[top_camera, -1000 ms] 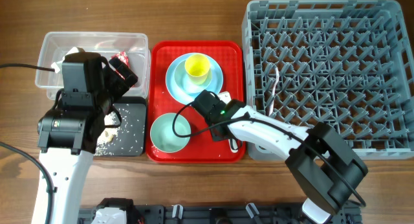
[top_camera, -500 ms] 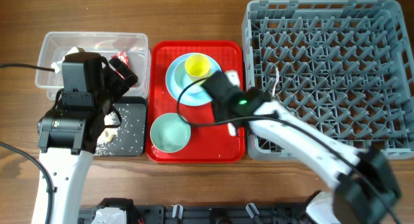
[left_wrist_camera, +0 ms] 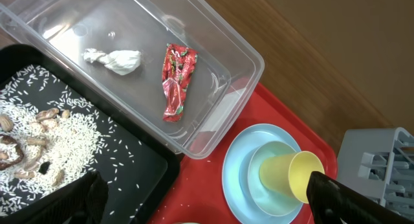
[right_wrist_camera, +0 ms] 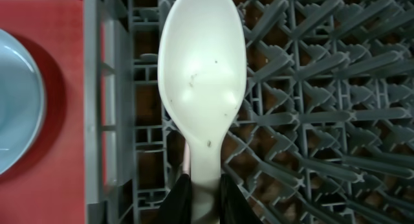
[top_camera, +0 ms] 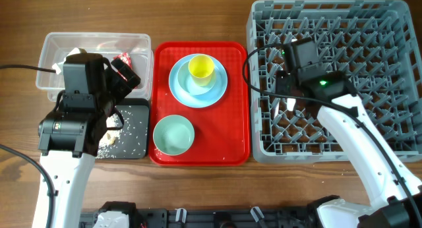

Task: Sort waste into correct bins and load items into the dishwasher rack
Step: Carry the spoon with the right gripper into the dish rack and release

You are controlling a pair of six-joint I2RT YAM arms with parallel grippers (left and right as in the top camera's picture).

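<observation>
My right gripper (right_wrist_camera: 202,199) is shut on the handle of the white spoon (right_wrist_camera: 202,75), held bowl-forward over the left edge of the grey dishwasher rack (right_wrist_camera: 323,120); overhead it hangs over the rack (top_camera: 369,70) at its left side (top_camera: 285,89). My left gripper (left_wrist_camera: 207,208) is open and empty, above the seam between the bins. The clear tub (left_wrist_camera: 213,30) holds the white tissue wad (left_wrist_camera: 116,60) and the red wrapper (left_wrist_camera: 176,81). The black tray (left_wrist_camera: 155,166) holds rice scraps (left_wrist_camera: 58,130). The yellow cup (top_camera: 201,68) lies in the small blue bowl on the blue plate (top_camera: 178,89). The green bowl (top_camera: 173,134) stands on the tray's front.
The flat red serving tray (top_camera: 231,122) lies between the bins and the rack, with the plate stack at its back and the bowl in front. The left arm's body (top_camera: 69,122) covers part of the black tray. Wooden tabletop surrounds everything.
My right gripper has lifted from the red tray's right side and swung right over the rack's left part, carrying the spoon. The left arm has not moved.
</observation>
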